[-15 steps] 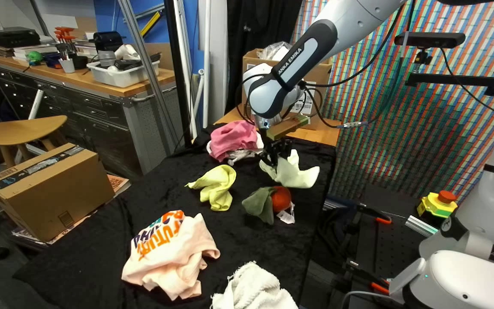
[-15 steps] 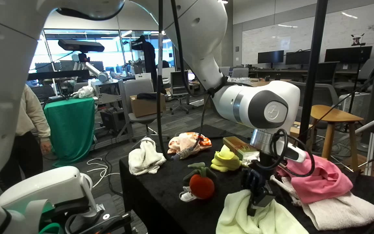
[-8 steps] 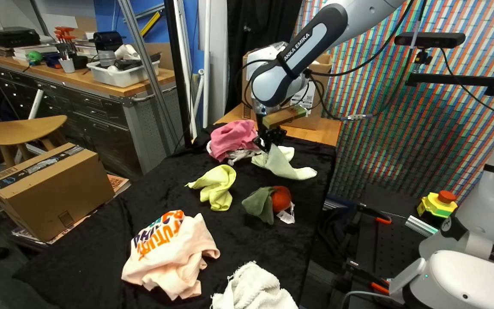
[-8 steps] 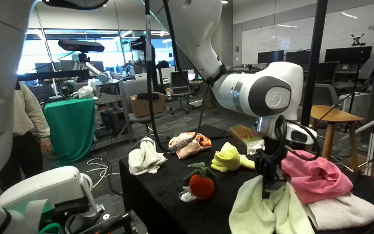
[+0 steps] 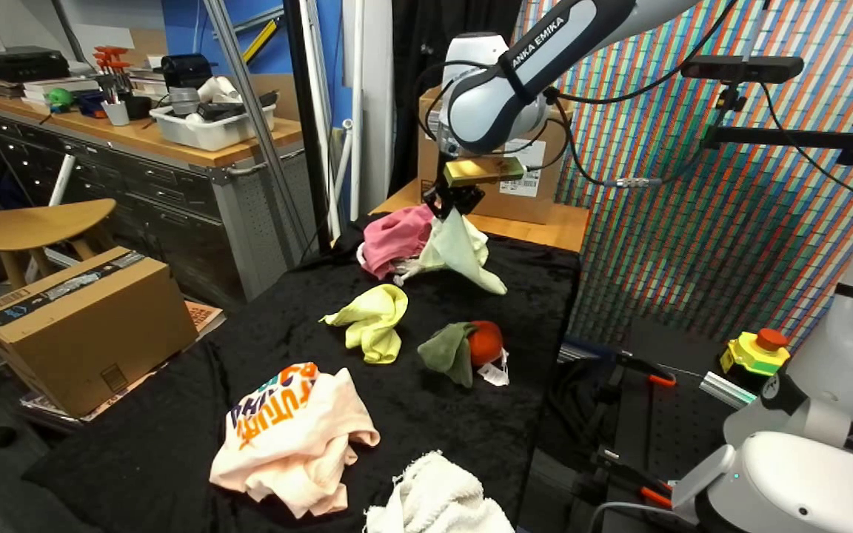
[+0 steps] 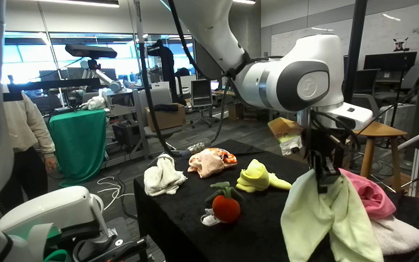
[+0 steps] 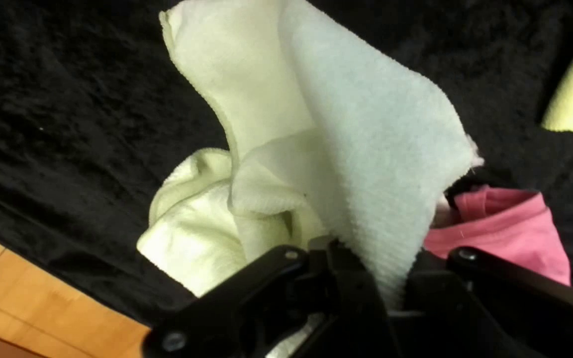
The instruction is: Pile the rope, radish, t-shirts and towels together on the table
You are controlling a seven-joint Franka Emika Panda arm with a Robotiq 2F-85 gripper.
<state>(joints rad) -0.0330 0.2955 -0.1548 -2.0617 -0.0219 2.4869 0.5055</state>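
Note:
My gripper (image 6: pixel 324 186) is shut on a pale green towel (image 7: pixel 381 119), which hangs in folds. Whether its lower end touches the table (image 5: pixel 412 429) I cannot tell. Right beside it lies the pink t-shirt (image 5: pixel 395 240), partly covered by the towel in both exterior views. A whitish towel (image 6: pixel 395 234) lies under that shirt, and a white cord end, likely the rope (image 5: pixel 400 280), shows at its edge. Nearer the middle are a yellow-green towel (image 5: pixel 375 326) and the red radish (image 6: pixel 226 209) with green leaves. The cream t-shirt (image 5: pixel 297 437) with orange print and a white towel (image 5: pixel 437 500) lie farther off.
A cardboard box (image 5: pixel 523 159) stands on a wooden surface behind the table's far end. A dark pole (image 6: pixel 355 54) rises close to the arm. Another cardboard box (image 5: pixel 82 326) and a wooden stool (image 5: pixel 34 218) are on the floor side.
My gripper has risen and moved toward the pink t-shirt, lifting the pale green towel with it. The radish, the cream t-shirt and the yellow-green and white towels have not moved.

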